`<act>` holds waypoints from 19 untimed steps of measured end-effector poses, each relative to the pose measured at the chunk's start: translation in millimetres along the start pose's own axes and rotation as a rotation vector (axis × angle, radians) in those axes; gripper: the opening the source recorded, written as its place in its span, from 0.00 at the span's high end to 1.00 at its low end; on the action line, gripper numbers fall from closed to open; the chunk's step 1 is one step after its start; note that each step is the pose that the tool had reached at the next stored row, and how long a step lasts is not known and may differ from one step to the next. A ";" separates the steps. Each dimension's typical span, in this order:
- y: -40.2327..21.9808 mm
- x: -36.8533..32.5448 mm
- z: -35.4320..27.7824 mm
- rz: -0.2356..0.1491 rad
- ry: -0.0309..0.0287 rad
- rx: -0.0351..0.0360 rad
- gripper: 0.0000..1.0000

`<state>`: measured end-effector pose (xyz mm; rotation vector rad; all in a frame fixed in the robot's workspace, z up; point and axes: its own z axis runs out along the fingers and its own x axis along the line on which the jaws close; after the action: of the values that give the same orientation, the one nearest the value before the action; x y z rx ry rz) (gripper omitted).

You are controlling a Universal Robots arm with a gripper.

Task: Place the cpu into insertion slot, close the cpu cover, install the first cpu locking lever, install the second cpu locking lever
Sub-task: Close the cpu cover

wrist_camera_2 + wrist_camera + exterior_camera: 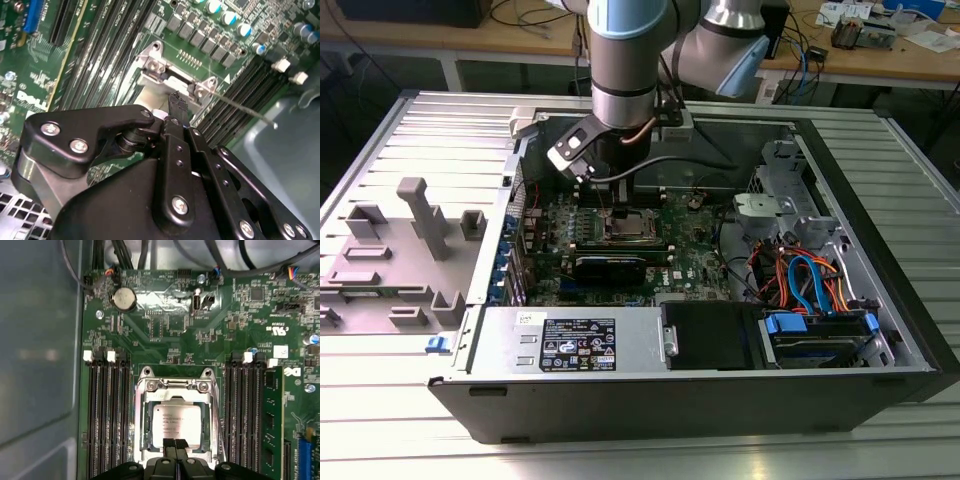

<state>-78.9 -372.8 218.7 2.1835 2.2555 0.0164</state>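
The cpu, a dull silver square, lies in the insertion slot on the green board. The cpu cover, a silvery frame, lies flat around it, hinged at its far edge, and the chip's top shows through the opening. My gripper hangs just over the chip's near edge with its two black fingertips pressed together and nothing between them. In the second wrist view a ribbed fingertip points at the socket's hinge, and a thin locking lever stands out over the memory slots. In the exterior view my gripper sits above the socket.
Rows of black memory slots flank the socket, with a green module in one. A coin battery and cables lie beyond. The grey case wall is close by. The power supply and drive cage fill the case's front.
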 end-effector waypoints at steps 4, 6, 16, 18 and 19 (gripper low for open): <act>-2.0 0.1 4.8 -0.011 0.0091 -0.0003 0.89; -2.5 0.0 8.1 -0.015 0.0116 -0.0004 0.89; -1.2 0.2 6.8 -0.017 0.0125 -0.0005 0.89; 5.9 0.0 6.8 -0.017 0.0124 -0.0003 0.89; 9.8 -0.2 6.9 -0.017 0.0125 -0.0003 0.89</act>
<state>-69.0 -372.6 211.9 2.1701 2.2802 0.0304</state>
